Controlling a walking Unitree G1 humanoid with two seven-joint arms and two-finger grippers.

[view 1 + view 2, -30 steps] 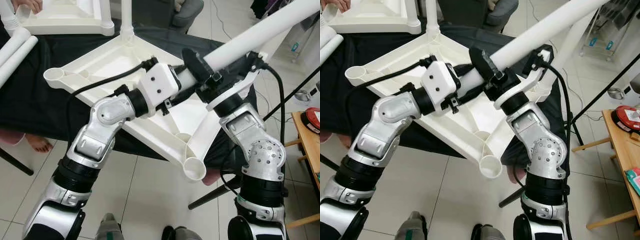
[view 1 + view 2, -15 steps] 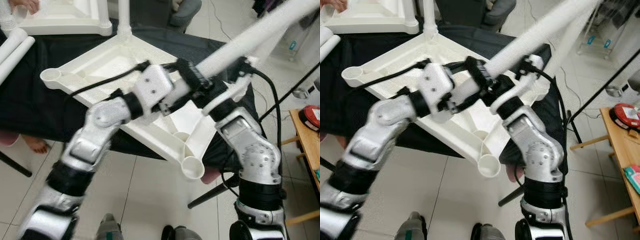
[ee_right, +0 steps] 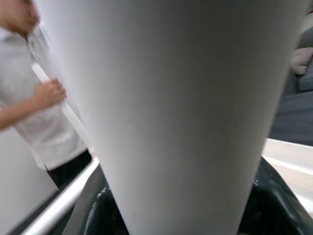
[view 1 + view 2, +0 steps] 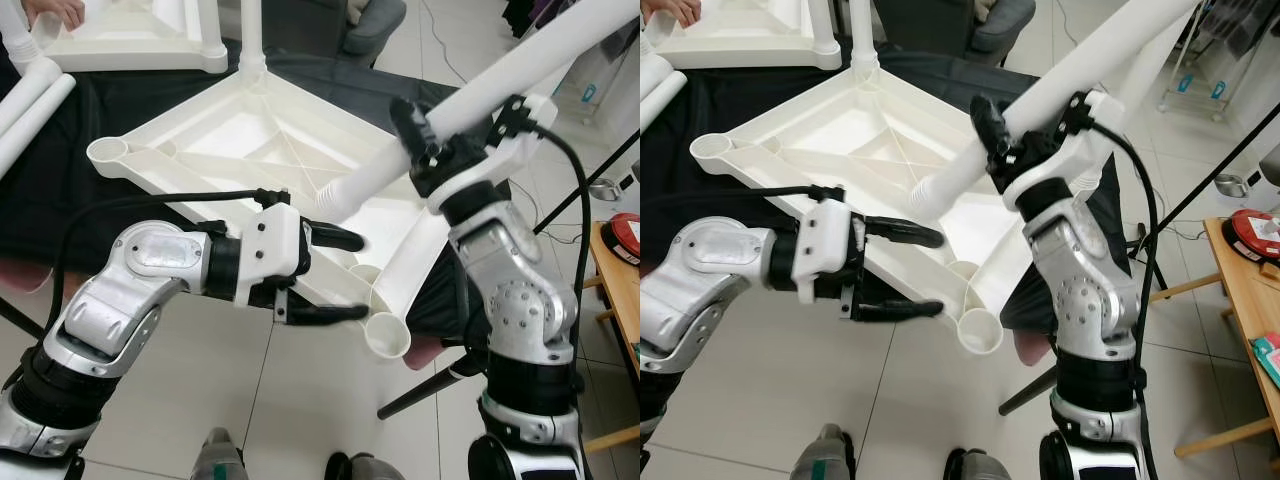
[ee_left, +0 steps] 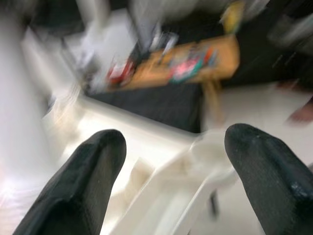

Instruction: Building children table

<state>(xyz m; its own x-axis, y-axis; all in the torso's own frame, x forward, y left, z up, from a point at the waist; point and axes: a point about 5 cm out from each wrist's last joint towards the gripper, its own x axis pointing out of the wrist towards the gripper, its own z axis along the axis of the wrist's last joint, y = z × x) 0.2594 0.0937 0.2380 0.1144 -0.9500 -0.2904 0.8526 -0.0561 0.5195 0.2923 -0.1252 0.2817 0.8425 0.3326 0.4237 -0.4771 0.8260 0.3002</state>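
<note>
— Where is the leg sitting right now?

— The right gripper point(image 4: 425, 150) is clamping the white table leg point(image 4: 520, 70) partway along it, and the leg is slanting up and away over the robot's right shoulder. Its ribbed lower end point(image 4: 335, 195) is hanging just above the upturned tabletop point(image 4: 190, 150), which is lying on the black cloth point(image 4: 60, 200).

— And the left gripper point(image 4: 345, 275)?

— It is standing wide, holding nothing, hovering beside the near edge of the tabletop close to the empty corner socket point(image 4: 388, 335).

— How is that leg going to handle?

— I am guessing light, hollow plastic, stiff enough not to bend but smooth and slippery, so a long tube gripped at one spot is likely wanting to swing. Taking hold nearer the ribbed end would steady the tip for the socket.

— Anyone else about?

— A person's hand point(image 4: 55, 10) is resting at a second white frame point(image 4: 130, 40) at the far side, with spare legs point(image 4: 30, 95) lying beside it.
</note>
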